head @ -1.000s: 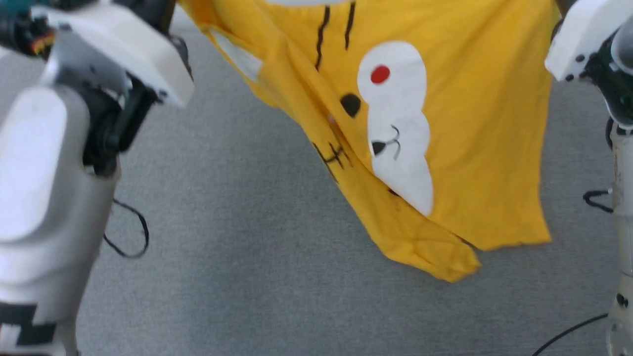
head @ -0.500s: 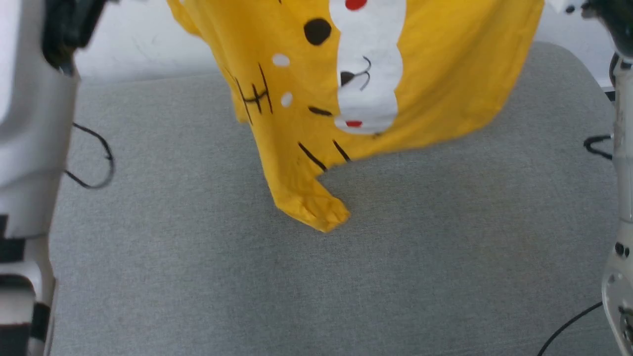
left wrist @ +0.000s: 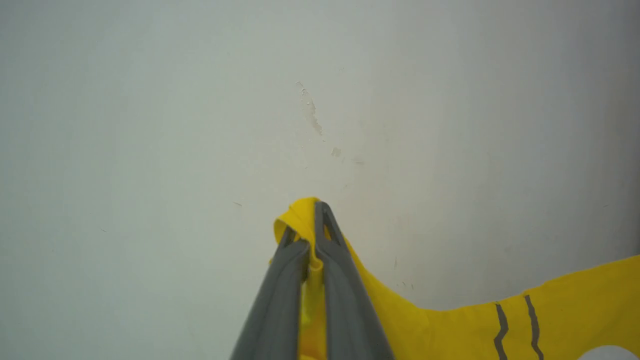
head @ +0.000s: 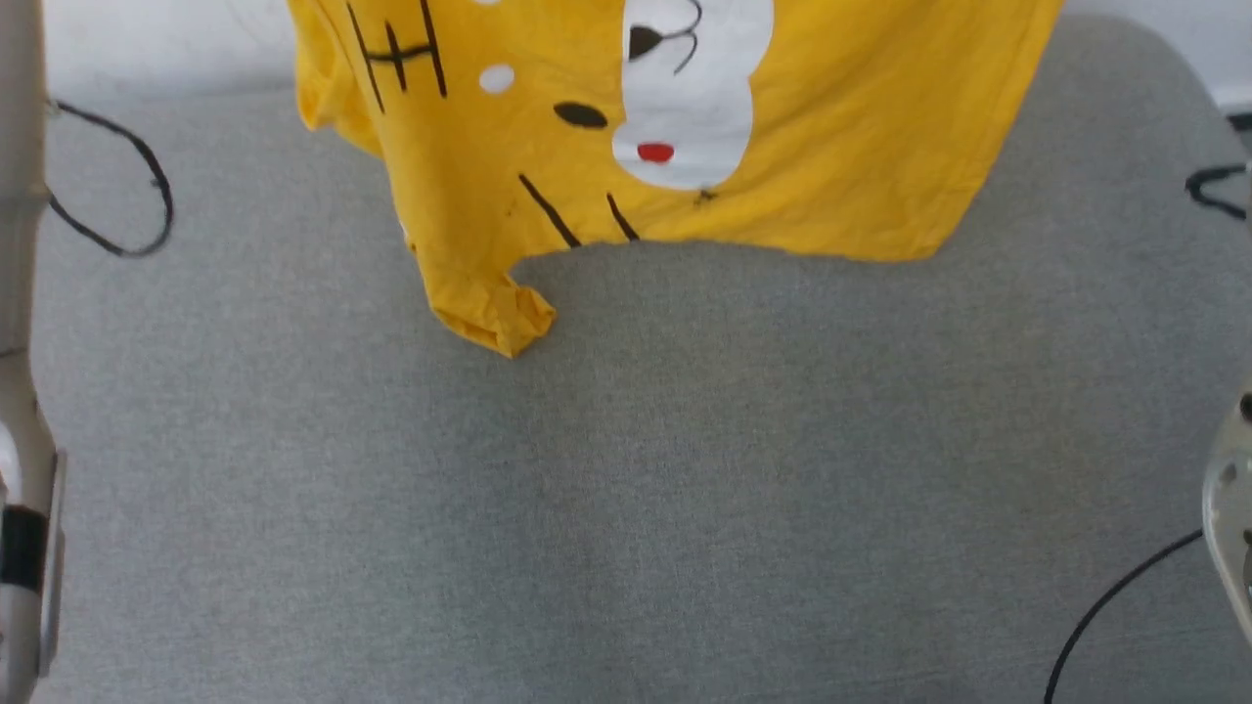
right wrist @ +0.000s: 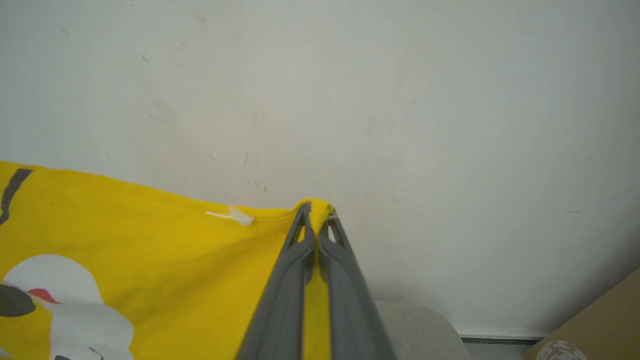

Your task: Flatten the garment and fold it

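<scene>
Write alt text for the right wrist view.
The right gripper is shut on a pinched edge of the yellow T-shirt, which stretches toward the view's left, showing a white printed patch. Behind is a pale wall; a grey padded corner sits below.

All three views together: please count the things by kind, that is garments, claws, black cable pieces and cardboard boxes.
garment: 1
claws: 2, the left claw and the right claw, each shut on the garment
black cable pieces: 3
cardboard box: 1
total: 7
</scene>
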